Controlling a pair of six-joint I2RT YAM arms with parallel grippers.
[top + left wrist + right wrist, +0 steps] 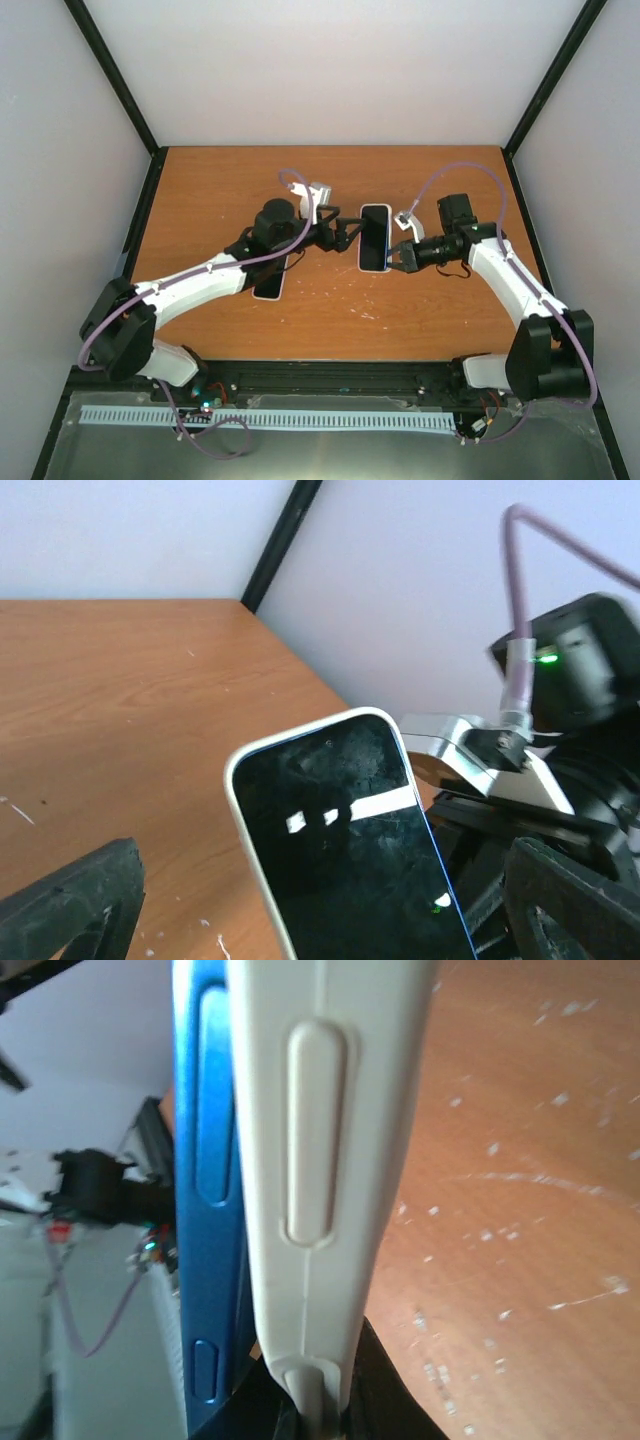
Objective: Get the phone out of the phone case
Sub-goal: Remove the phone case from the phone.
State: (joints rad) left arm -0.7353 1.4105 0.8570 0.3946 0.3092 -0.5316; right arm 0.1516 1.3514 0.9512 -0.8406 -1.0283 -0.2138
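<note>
Robot lab cell: wooden table (210,200), plain white walls (340,70) around table, black frame posts (112,75) at table's far corners, two cabled robot arms (200,285) bolted along table's near edge.

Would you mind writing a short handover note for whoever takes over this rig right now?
Left hand: open, empty, beside the phone.
Right hand: shut on the phone case at its near end.
Phone and case are tilted up mid-table; the phone's blue edge shows beside the white case.
Done: case gripped.
To do: pull the phone fully out.
</note>
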